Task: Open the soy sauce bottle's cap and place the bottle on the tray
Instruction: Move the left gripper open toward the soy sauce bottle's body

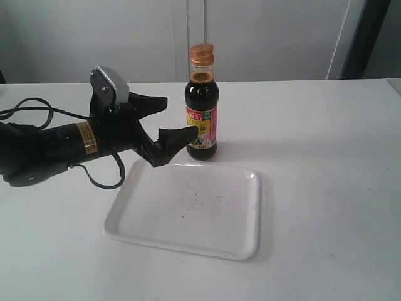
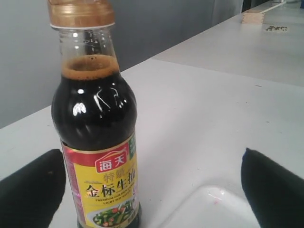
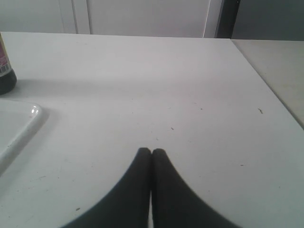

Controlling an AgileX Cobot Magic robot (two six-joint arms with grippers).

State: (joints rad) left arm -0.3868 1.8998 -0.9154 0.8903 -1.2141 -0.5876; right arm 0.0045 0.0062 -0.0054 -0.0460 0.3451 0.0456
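The soy sauce bottle (image 1: 202, 119) stands upright on the white table just behind the far rim of the tray (image 1: 207, 213). Its orange-gold cap (image 1: 202, 53) is on top. My left gripper (image 1: 178, 118) is open at label height, with its fingers still short of the bottle and not pressing it. In the left wrist view the bottle (image 2: 95, 142) stands close to one finger (image 2: 33, 190), with the cap (image 2: 80, 13) above and a tray corner (image 2: 218, 209) below; the gripper (image 2: 151, 156) gapes wide. My right gripper (image 3: 151, 152) is shut on nothing, low over bare table, with the bottle's base (image 3: 5, 78) and the tray's rim (image 3: 19, 123) at the frame's edge.
Black cables (image 1: 31, 106) trail from the left arm over the table's left side. A grey wall with cabinet panels stands behind the table. In the right wrist view a second, duller surface (image 3: 280, 71) adjoins the table along its edge.
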